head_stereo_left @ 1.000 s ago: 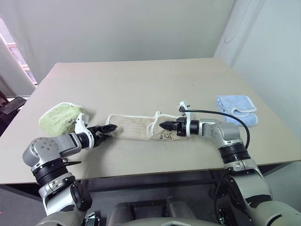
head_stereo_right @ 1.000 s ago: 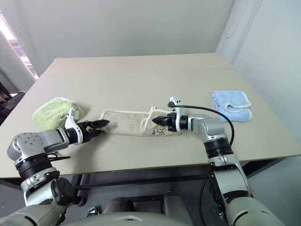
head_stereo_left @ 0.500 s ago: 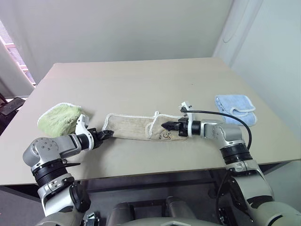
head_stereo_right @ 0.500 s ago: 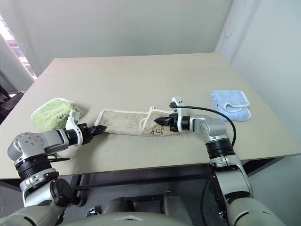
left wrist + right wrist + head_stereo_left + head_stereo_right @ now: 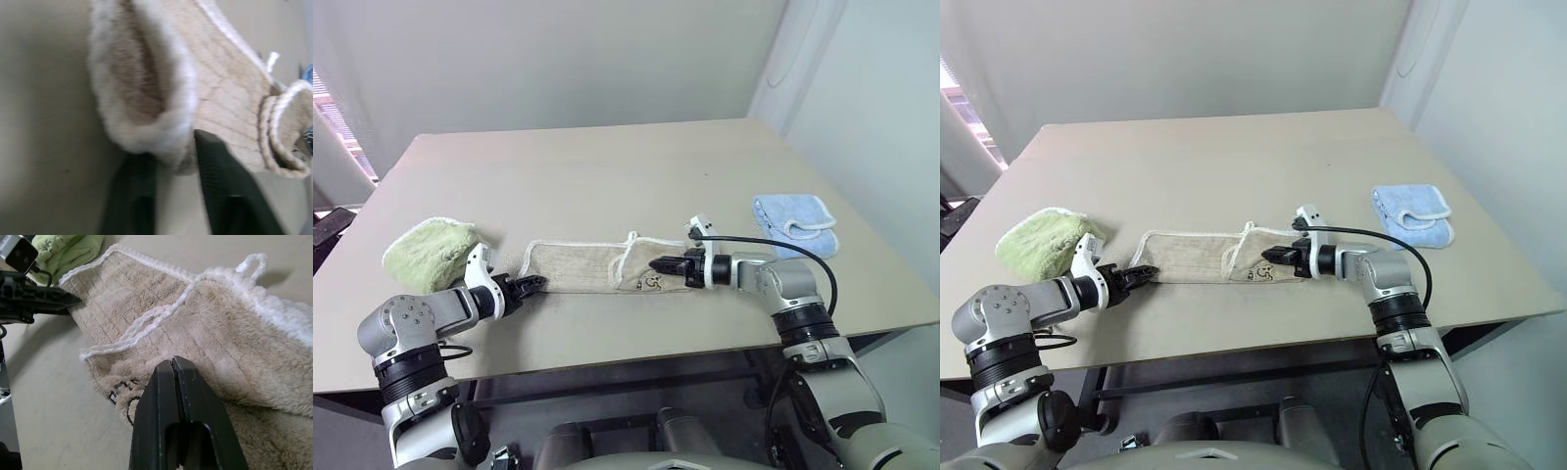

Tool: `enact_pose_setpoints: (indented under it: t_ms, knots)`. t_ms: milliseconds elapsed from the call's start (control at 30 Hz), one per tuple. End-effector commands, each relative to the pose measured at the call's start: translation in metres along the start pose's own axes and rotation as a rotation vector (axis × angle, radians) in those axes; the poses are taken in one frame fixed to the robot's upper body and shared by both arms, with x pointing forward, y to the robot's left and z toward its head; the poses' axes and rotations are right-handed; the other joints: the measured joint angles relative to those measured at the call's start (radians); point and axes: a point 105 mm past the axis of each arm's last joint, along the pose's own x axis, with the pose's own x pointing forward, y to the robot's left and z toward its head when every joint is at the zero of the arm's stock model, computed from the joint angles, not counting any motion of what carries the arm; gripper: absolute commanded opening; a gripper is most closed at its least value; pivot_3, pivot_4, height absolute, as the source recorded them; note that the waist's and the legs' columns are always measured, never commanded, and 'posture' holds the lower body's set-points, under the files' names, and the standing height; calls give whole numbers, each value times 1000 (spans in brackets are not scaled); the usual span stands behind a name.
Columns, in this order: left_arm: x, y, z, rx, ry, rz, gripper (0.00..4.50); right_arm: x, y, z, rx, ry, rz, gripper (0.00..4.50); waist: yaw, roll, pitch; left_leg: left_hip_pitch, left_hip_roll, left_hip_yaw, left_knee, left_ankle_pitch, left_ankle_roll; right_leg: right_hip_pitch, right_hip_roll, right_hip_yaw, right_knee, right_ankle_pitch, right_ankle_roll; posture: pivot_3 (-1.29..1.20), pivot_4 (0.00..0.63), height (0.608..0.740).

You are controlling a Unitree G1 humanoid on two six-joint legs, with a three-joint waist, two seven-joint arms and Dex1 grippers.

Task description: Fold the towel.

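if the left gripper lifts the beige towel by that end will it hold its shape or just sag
Probably sag: the towel is soft terry, already lying doubled over itself. Its end curls limply at the left gripper. It looks light, so it would likely drag across the table rather than slide stiffly.

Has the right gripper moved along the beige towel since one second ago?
Yes, slightly. The right gripper still sits on the towel beside its dark printed mark, but a little farther to the right.

A plain beige table [image 5: 607,166] is seen carrying three cloths. A tan towel [image 5: 578,264] is laid out flat near the front edge, partly folded at its right end. A fluffy green towel [image 5: 426,253] is set at the left, and a folded blue towel [image 5: 793,223] at the right, well apart.
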Motion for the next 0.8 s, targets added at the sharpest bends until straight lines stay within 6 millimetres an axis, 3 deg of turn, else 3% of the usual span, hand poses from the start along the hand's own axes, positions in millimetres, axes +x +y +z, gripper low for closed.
enact_pose_setpoints:
  t_ms: [33,100,600,800]
  knots:
    - [-8,11,8,-15,-49,62,2660,1,5,15,-58,-32,18,0,-2,0,0,1,0,0,0,0,0,1,0,0,0,-1,1,0,0,729]
    - [-8,16,8,-58,-51,72,3347,2,5,14,-62,-27,16,0,-5,0,0,7,0,-1,-1,0,0,5,0,0,0,-1,2,0,0,729]
    - [-22,54,16,-183,-143,285,3347,4,7,13,-83,-14,24,0,-31,0,0,27,-15,-25,-16,-2,-4,19,1,-2,-7,1,-1,0,0,729]
    - [-26,55,18,-170,-140,290,3347,4,7,13,-84,-12,23,0,-35,1,0,33,-19,-40,-17,-2,-4,19,1,-5,-8,1,-3,0,0,729]
